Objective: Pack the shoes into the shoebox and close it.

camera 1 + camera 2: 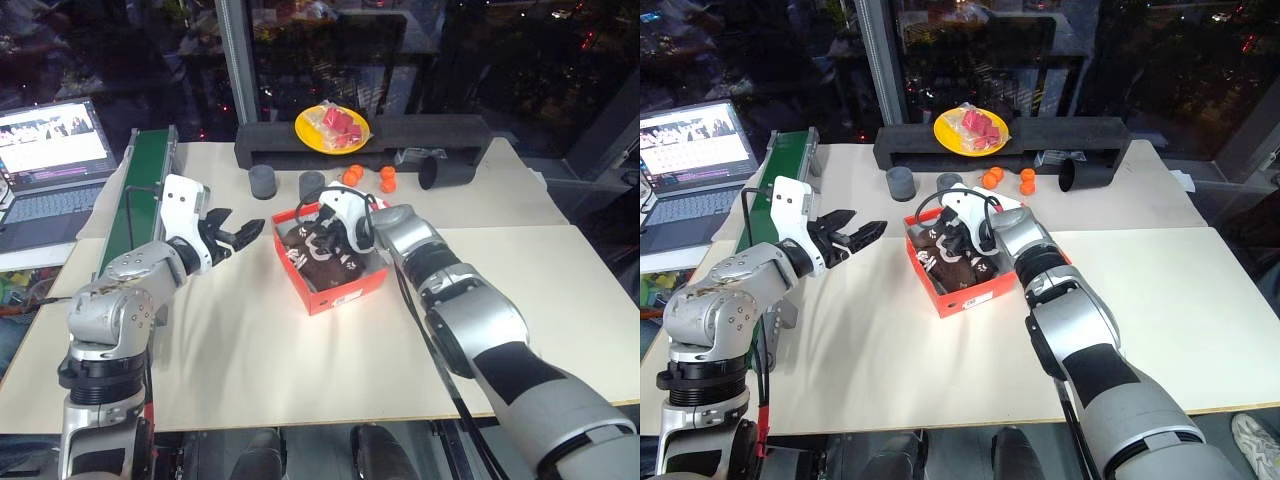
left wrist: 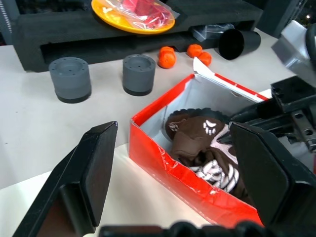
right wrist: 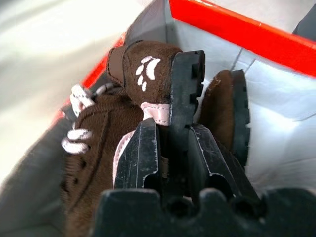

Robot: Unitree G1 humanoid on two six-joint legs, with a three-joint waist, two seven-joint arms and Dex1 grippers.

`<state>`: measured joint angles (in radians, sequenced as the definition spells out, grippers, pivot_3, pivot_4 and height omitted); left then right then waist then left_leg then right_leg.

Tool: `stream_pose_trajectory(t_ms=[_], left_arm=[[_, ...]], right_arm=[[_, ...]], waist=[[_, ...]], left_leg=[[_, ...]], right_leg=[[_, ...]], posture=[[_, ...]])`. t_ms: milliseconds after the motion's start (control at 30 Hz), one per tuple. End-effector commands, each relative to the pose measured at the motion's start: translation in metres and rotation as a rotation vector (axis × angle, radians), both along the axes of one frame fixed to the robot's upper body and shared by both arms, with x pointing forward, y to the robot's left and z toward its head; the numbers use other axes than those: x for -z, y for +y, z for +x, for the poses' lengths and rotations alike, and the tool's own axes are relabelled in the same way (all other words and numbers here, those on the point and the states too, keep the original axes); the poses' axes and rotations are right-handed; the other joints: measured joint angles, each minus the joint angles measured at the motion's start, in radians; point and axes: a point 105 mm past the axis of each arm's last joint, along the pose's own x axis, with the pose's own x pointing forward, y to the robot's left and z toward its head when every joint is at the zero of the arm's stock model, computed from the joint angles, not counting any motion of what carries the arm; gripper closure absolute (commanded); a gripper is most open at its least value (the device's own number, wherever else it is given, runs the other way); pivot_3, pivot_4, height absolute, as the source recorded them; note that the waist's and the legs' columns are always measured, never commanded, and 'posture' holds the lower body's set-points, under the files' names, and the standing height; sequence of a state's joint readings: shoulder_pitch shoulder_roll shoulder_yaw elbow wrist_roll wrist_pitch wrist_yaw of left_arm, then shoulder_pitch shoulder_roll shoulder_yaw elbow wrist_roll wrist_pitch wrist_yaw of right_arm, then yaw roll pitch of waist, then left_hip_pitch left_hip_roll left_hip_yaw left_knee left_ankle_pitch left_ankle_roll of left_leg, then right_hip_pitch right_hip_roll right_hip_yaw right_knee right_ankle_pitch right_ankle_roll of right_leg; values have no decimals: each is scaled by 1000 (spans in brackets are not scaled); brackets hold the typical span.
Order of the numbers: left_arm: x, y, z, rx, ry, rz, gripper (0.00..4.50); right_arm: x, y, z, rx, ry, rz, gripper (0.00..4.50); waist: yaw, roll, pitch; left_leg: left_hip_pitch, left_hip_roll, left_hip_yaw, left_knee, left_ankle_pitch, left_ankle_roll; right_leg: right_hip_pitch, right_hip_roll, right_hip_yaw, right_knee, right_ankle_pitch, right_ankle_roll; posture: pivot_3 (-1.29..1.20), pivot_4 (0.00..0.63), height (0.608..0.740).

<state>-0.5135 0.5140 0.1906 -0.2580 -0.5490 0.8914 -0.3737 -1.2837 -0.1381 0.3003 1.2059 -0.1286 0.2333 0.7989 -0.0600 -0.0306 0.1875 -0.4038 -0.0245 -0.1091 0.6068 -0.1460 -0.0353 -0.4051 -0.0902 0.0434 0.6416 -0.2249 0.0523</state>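
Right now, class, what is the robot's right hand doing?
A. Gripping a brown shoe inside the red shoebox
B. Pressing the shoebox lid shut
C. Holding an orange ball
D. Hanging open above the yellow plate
A: in the right wrist view the right hand is clamped on the heel of a brown shoe, inside the shoebox.

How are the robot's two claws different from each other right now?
The left claw stands wide open, holding nothing; the right claw is shut on a shoe, pinching it at the heel. The left claw hangs above the table beside the shoebox; the right claw reaches down inside the shoebox. Both have two black fingers.
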Motion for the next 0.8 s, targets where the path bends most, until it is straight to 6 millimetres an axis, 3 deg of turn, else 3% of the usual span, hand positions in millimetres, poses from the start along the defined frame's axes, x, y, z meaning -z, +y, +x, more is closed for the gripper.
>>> stream_pose_trajectory(t_ms=[33,400,533,800], left_arm=[[-13,-5,-2,13,-69,10,635],[-8,-11,-2,24,-71,7,635],[-8,-11,-4,26,-71,8,635],[-8,-14,-5,40,-68,15,635]], right_arm=[[63,-32,-16,-18,116,-272,4160],[92,-41,-31,-187,108,-535,4160],[90,-27,-35,-153,186,-394,4160],[94,-28,-33,-63,196,-295,4160]], waist=[[3,0,-1],[21,0,-13],[24,0,-19],[23,0,-22]], left_leg=[[2,0,0,0,0,0],[15,0,-1,0,-3,-2],[15,-1,-1,0,-3,-2],[16,-1,-1,-1,-3,-2]], right_leg=[[2,0,0,0,-2,3],[17,-1,-1,-2,-8,8],[18,-2,-1,-2,-8,8],[18,-2,-1,-2,-9,8]], posture=[[0,150,740],[0,150,740],[0,150,740],[0,150,740]])
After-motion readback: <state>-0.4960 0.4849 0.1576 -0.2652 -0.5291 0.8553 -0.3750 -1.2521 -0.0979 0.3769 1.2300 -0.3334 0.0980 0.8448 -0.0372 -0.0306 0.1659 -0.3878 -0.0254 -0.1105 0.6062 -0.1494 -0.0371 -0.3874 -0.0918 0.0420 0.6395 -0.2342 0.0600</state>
